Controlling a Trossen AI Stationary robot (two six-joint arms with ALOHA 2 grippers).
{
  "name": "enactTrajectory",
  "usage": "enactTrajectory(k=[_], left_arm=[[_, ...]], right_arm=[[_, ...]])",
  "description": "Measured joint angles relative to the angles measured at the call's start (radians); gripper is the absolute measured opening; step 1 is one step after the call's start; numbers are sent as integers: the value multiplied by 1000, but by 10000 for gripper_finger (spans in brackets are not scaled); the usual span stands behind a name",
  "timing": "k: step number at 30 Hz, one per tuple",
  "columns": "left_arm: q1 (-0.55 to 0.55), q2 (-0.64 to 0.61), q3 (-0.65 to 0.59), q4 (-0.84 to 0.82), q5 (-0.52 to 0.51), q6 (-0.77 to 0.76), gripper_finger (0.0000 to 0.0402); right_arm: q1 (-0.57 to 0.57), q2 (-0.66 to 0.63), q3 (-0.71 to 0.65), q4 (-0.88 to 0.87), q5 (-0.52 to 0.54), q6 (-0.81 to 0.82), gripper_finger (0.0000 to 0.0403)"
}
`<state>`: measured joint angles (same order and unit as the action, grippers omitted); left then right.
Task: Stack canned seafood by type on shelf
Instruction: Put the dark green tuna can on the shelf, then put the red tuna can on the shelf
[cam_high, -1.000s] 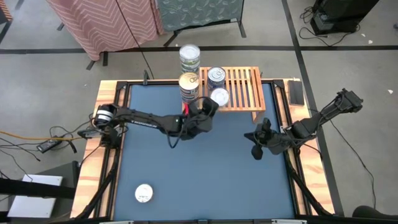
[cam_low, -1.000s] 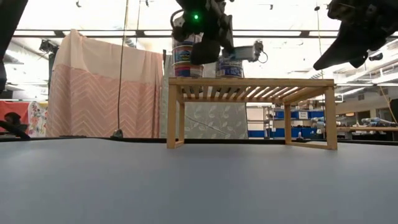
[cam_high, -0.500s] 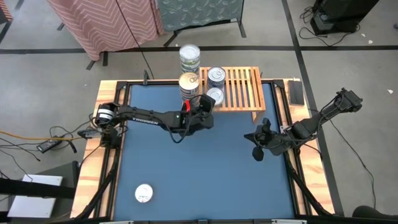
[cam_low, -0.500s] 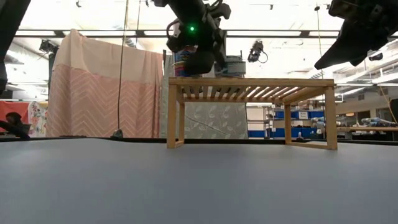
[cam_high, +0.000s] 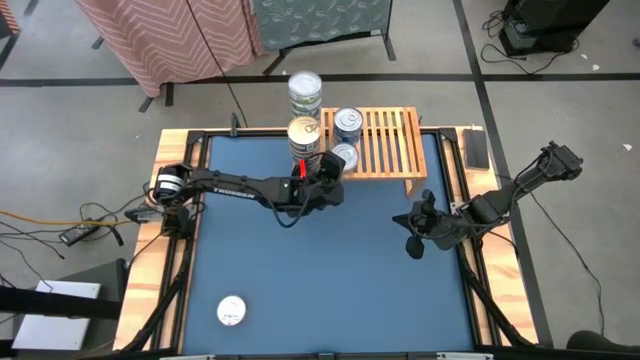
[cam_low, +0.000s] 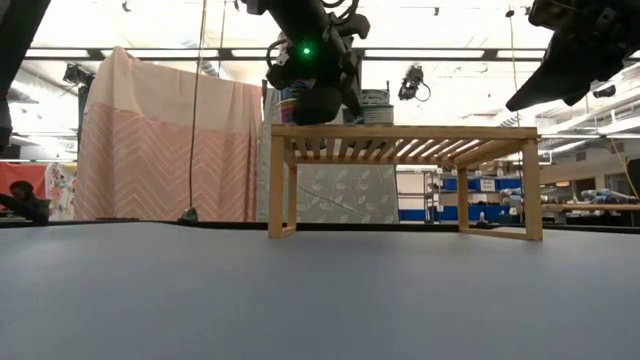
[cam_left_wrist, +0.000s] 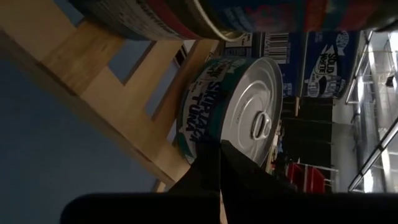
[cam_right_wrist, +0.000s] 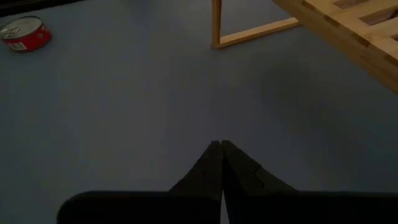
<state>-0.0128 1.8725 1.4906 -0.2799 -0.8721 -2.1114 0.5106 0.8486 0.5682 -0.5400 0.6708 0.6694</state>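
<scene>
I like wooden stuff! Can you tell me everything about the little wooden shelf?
The shelf is a low rack of pale wood with a slatted top and short legs joined by rails. It stands upright at the table's far edge. Tins are stacked on its left end; the rest is bare. The shut left gripper sits against its front left corner.

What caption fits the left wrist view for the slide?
Shut left gripper facing a silver-topped skipjack tuna can resting on the wooden shelf, taller can stacks beside it.
</scene>
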Motion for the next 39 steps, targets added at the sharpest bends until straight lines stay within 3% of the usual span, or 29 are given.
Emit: enactTrajectory(k=[10, 18, 23, 27, 29, 31, 39], left_arm=[[1, 0, 0, 22, -9, 72, 36], [6, -4, 0, 153, 15, 261, 80], [-13, -55, 0, 295, 212, 653, 96], [-47, -139, 0, 355, 496, 1034, 95], [-77, -190, 0, 286, 585, 1092, 91], [-117, -246, 0, 160, 610, 1111, 82], [-355, -431, 1, -427, 516, 993, 13]], right_arm=[[0, 0, 0, 0, -1, -10, 26], [0, 0, 0, 0, -10, -18, 40], [0, 0, 0, 0, -44, -19, 40], [0, 4, 0, 12, -92, -49, 39], [0, 25, 0, 37, -104, -64, 37], [0, 62, 0, 83, -118, -69, 30], [-3, 326, 0, 441, -170, -168, 4]])
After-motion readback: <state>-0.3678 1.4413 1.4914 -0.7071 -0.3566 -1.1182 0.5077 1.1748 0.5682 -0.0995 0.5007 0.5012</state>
